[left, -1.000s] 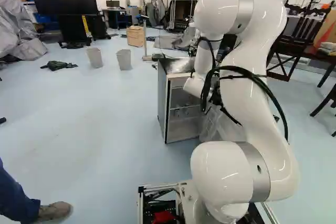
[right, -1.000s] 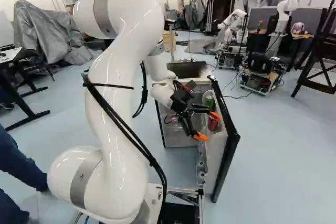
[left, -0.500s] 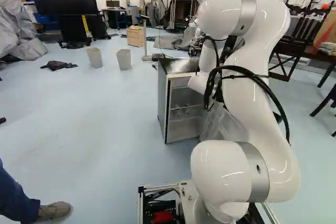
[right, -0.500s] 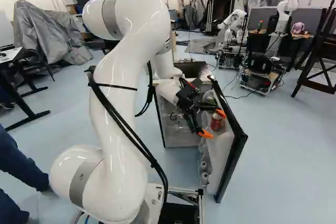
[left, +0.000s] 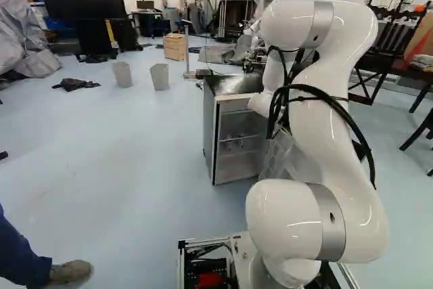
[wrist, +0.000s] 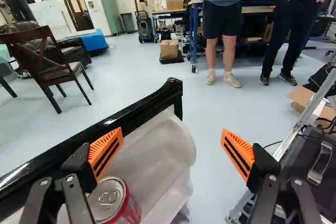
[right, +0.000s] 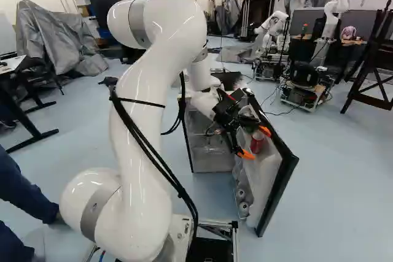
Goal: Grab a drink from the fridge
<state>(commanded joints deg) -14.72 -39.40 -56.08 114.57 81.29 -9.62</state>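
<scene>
Wrist view catches the black tool [wrist: 172,153] with its two orange pads [wrist: 106,153] standing wide apart and nothing gripped between them, as a red can [wrist: 116,203] waits upright in the translucent door bin [wrist: 165,153]. The can sits off to one side, partly beneath the finger nearer the fridge door [wrist: 79,139], rather than centred in the gap. Right base view shows the white arm [right: 144,115] reaching over to the door, which stands swung out from the fridge [right: 191,140]; whether a finger touches the door or the can is impossible to tell. The step in hand appears to be lining up for the grasp, with the drink neither gripped nor lifted. Done well, it calls for easing the tool sideways toward the door until the can lies midway between the pads, then lowering along the can's upright sides, one finger to each. The door-side finger needs the most care (doors on hinges seldom hold still when nudged), since leaning on the panel could swing it away and take the drink along. A turn of the wrist may help if room beside the can proves tight. Once both pads bear evenly, a steady close and a straight lift, clear of the bin's wall, should serve best.
</scene>
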